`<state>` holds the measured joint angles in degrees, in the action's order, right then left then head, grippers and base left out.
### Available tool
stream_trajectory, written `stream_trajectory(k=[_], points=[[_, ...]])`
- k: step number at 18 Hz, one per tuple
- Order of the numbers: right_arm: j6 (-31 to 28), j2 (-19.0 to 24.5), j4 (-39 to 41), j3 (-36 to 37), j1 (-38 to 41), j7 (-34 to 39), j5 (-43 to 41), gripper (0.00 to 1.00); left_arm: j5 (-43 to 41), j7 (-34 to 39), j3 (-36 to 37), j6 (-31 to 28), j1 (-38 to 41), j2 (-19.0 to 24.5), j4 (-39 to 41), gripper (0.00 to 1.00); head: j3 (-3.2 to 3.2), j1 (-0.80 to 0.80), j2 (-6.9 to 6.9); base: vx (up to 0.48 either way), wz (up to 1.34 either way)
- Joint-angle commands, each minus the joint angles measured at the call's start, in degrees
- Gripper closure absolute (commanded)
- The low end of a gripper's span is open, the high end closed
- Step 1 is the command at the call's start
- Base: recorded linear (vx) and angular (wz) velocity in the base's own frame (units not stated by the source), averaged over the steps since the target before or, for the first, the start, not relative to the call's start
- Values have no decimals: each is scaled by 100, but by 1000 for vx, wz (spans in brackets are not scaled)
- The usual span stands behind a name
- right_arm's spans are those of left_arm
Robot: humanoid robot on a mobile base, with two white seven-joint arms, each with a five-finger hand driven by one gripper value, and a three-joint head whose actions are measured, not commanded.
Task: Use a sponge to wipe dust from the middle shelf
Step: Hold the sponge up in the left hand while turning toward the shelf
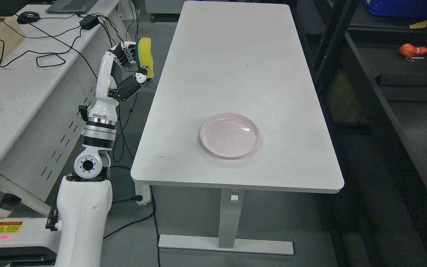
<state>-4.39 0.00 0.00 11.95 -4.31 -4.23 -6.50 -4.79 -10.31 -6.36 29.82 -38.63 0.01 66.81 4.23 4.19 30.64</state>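
Left arm: rises from the lower left of the head view, white shell, forearm nearly upright, raised in the gap between the two tables.
Left hand [126, 61]: held high beside the white table's left edge, over the floor gap; fingers [129, 53] curled round the sponge, dark thumb below pressing up toward it.
Sponge [145, 55]: pinched in the left hand, off every surface, standing on edge; bright yellow body with a green scouring layer along the upper left side; lower end hanging past the thumb, just short of the table's rim.
White table [235, 66]: long top running away from the camera, rounded corners, single pedestal leg and flat foot below.
Pink plate [229, 135]: round, shallow, glossy, lying flat on the near half of the white table, well apart from the sponge.
Side desk [9, 104]: left of the arm, carrying black cables, a mouse and part of a laptop at the far end.
Dark shelving [402, 85]: at right, with an orange object [411, 50] resting on one level.
Right arm: out of frame.
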Motion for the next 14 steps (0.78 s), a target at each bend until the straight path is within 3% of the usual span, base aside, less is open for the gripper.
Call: stream_trajectory(k=[1,14], points=[[-1,-100,100,0,0,1,0,0,48,3,73,59,84,99,78,100,0,0,0,-196,-280],[-1,-100,100,0,0,1,0,0,48,3,644,59,92,99,69,100,0,0,0,-266,-593]])
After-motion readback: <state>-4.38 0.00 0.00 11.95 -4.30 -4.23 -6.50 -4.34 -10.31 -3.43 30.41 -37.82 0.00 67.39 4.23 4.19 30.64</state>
